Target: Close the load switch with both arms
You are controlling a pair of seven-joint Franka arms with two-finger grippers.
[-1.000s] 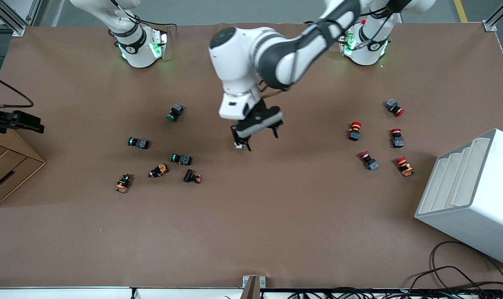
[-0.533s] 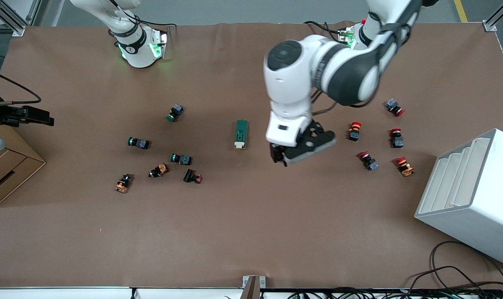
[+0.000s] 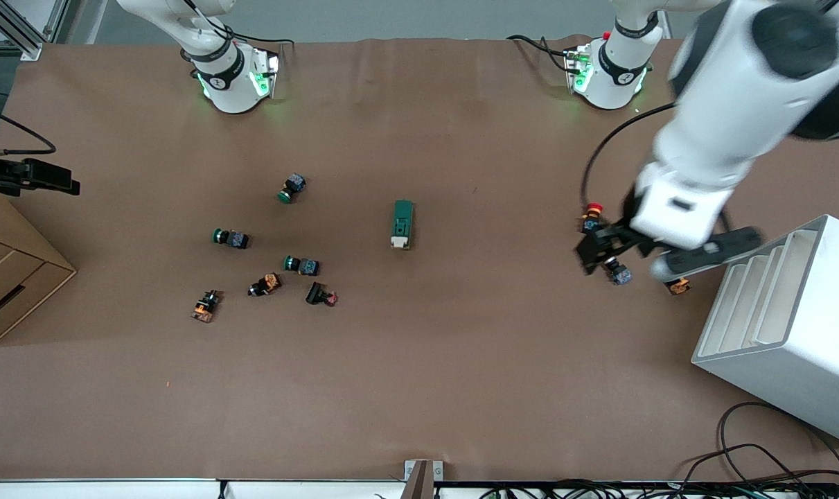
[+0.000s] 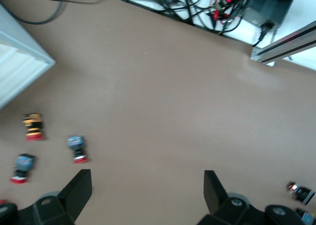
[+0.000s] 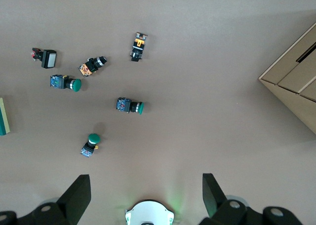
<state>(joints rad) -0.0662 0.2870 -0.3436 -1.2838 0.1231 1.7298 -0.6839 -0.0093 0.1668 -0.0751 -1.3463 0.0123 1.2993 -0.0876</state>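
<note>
On the brown table the load switch lies released, seemingly closed; left gripper withdrawn over red buttons, right gripper waiting, both open and empty.

You find no readable text, label, brand, number or sign in any view. The bands on the arm bases carry a small dark mark, too small for you to make out. The load switch shows no lettering you can read. The push buttons under the right wrist camera bear no legible markings. The white rack and the cardboard box carry no print you can see.
</note>
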